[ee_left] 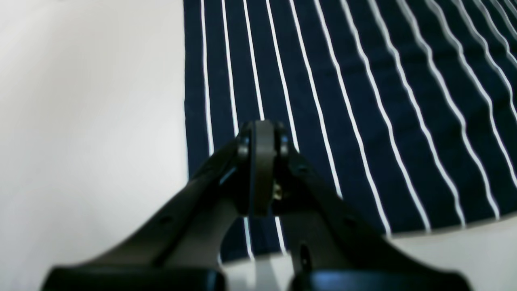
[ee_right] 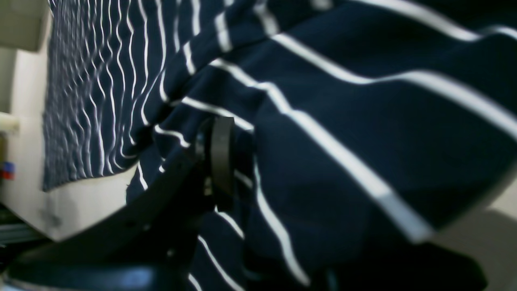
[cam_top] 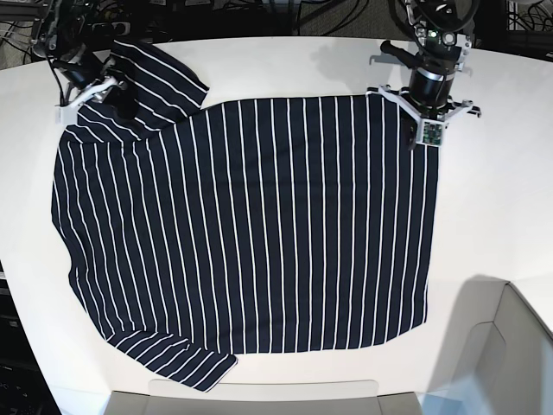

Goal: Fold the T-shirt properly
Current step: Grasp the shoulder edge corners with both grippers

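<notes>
The T-shirt (cam_top: 251, 225) is lying spread across the white surface (cam_top: 501, 207), mostly flat, with one sleeve bunched and lifting at the far corner of the base view's left side. The right claw (ee_right: 226, 161) is working there, and its wrist view is showing striped cloth draped over and around its fingers, so it is pinching a fold of the sleeve. The left claw (ee_left: 262, 133) is hovering over the opposite far corner of the shirt, right beside the cloth's straight edge; its jaws are looking nearly pressed together with no cloth visibly between them, though whether they are fully shut is hard to tell. The main risk, as I judge it, is uneven lifting: with only one corner held, any pull is likely dragging the shirt sideways, skewing the stripes and wrinkling the body instead of making a clean fold. The soft cloth could also be slipping out of the right claw if only a thin layer is caught, or a second layer could be getting grabbed by mistake, leaving a crooked crease. The other sleeve, at the near edge, is sitting close to the surface's rim and could be sliding off. Around the shirt, cables (cam_top: 259, 13) are running behind the surface and a pale box (cam_top: 518, 346) is standing at the near corner; neither is blocking the fold.
</notes>
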You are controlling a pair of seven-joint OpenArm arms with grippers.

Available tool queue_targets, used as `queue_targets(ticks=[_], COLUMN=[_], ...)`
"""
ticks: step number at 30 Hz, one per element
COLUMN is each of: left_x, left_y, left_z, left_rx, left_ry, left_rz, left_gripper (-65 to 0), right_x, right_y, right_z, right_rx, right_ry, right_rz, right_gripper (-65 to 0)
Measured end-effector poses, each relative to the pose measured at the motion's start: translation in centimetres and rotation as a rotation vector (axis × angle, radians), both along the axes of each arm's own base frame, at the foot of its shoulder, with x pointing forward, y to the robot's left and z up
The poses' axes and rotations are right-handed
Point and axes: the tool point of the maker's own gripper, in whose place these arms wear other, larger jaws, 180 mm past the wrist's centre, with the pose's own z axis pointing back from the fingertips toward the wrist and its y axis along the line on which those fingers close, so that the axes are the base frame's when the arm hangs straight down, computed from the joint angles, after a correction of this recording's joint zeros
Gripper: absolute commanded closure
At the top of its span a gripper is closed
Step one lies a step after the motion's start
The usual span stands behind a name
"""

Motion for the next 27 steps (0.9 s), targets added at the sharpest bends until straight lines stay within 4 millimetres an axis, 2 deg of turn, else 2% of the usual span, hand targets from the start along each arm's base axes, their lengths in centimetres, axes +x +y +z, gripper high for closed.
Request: queue_targets(ticks=[3, 5, 7, 10, 12, 14, 15, 22, 27], left_x=[-0.2, -0.3, -0.3, -0.2, -0.4, -0.7, -1.0, -3.2, -3.6], left_y=[0.0, -0.3, 0.4, 5.4, 7.9, 9.5, 9.8, 8.4, 9.2], left_z=[-0.8, -0.9, -0.5, 0.1, 0.3, -0.6, -1.2, -6.8, -7.3], left_rx=[-0.043, -0.154, -0.290, -0.359, -0.358, -0.336, -0.339, -0.515, -0.530], left_ry=[0.079, 0.125, 0.140, 0.121, 0.118, 0.150, 0.172, 0.314, 0.288], left_rz=[0.023, 0.040, 0.089, 0.250, 0.297, 0.319, 0.321, 0.368, 0.384], left_gripper=[-10.9, -14.9, -15.4, -15.4, -15.4, -15.4, -15.4, -15.4, -15.4], right_x=[-0.2, -0.3, -0.4, -0.5, -0.5, -0.5, -0.5, -0.5, -0.4], right_y=[0.5, 0.5, 0.3, -0.2, -0.2, -0.2, -0.2, -0.3, -0.4], right_z=[0.4, 0.7, 0.9, 1.0, 1.0, 1.0, 1.0, 1.0, 1.1], right_rx=[-0.045, -0.077, -0.115, -0.143, -0.143, -0.142, -0.142, -0.144, -0.150], right_ry=[0.007, 0.015, 0.033, 0.040, 0.041, 0.041, 0.042, 0.042, 0.043], right_rz=[0.041, 0.064, 0.096, 0.101, 0.099, 0.099, 0.099, 0.101, 0.108], right_gripper=[-12.3, -12.3, -12.3, -12.3, -12.3, -12.3, -12.3, -12.3, -12.3])
